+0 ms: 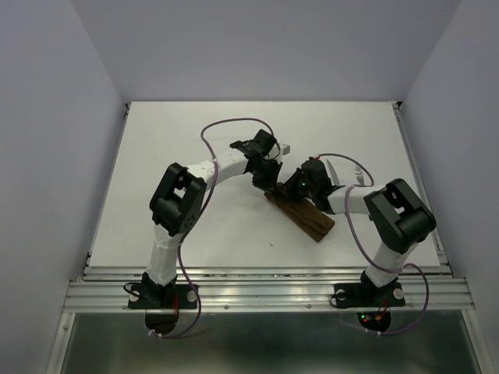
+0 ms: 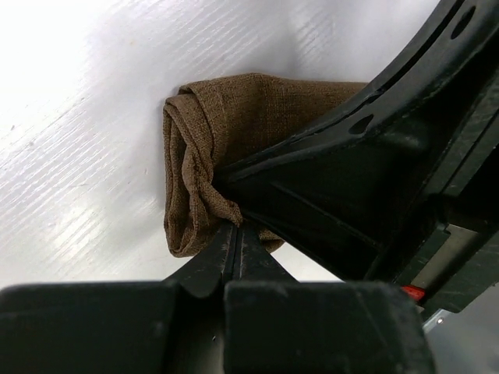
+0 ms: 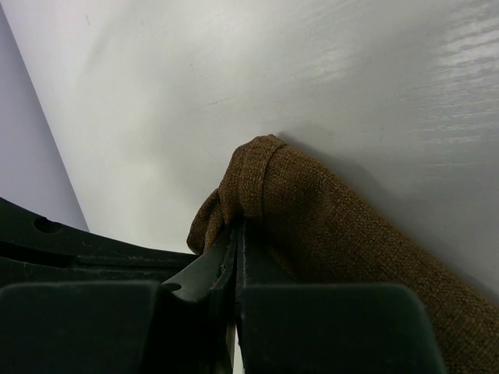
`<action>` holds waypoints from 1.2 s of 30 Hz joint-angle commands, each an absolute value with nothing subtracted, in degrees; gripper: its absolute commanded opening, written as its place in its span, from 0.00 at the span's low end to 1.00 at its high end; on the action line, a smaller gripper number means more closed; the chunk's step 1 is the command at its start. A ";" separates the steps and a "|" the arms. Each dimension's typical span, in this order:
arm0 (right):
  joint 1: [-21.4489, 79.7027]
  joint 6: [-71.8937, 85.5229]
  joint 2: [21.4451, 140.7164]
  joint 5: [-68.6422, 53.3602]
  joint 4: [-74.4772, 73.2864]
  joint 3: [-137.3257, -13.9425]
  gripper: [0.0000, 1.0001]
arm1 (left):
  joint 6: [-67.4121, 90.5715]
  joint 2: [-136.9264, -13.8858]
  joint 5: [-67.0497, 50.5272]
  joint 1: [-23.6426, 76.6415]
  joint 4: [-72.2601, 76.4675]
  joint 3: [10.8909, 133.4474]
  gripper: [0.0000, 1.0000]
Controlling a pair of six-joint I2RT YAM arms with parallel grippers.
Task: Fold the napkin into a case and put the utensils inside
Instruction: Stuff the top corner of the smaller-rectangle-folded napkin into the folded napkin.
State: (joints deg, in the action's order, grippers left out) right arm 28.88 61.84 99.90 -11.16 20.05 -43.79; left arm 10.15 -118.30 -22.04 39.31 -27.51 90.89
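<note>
Currently left fingers (image 2: 228, 243) and right fingers (image 3: 223, 263) are both clamped shut, each pinching the far end of the folded case (image 1: 302, 216) on the bench (image 1: 195, 140), probably to open its mouth for the utensils (image 1: 359, 174) nearby.

I see a white table (image 1: 195, 140) boxed in by plain pale grey: a wall (image 1: 265, 47) behind it, a wall (image 1: 47, 171) to its left and a wall (image 1: 460, 109) to its right. A ribbed metal rail (image 1: 265, 294) runs along its near edge. Soft, even light leaves a faint sheen on its top.
</note>
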 commanded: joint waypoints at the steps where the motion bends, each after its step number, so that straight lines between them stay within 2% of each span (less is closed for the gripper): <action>1: 29.62 63.37 97.56 -13.36 21.98 -43.59 0.01 | 6.94 -119.09 -27.16 40.52 -24.35 94.48 0.00; 6: 29.62 61.79 96.95 -12.66 19.60 -44.39 0.01 | 7.12 -119.71 -26.29 40.60 -23.64 94.66 0.00; 14: 29.10 59.85 88.07 -6.86 16.35 -41.31 0.02 | 6.50 -120.41 -24.96 40.52 -23.73 95.01 0.00; 36: 27.52 59.68 91.23 -8.26 16.52 -40.17 0.01 | 6.06 -120.94 -24.52 40.52 -23.11 96.33 0.00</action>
State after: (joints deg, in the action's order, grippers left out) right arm 28.47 60.18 89.89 -7.55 14.79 -40.12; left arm 7.01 -121.03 -23.55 40.12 -24.01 93.27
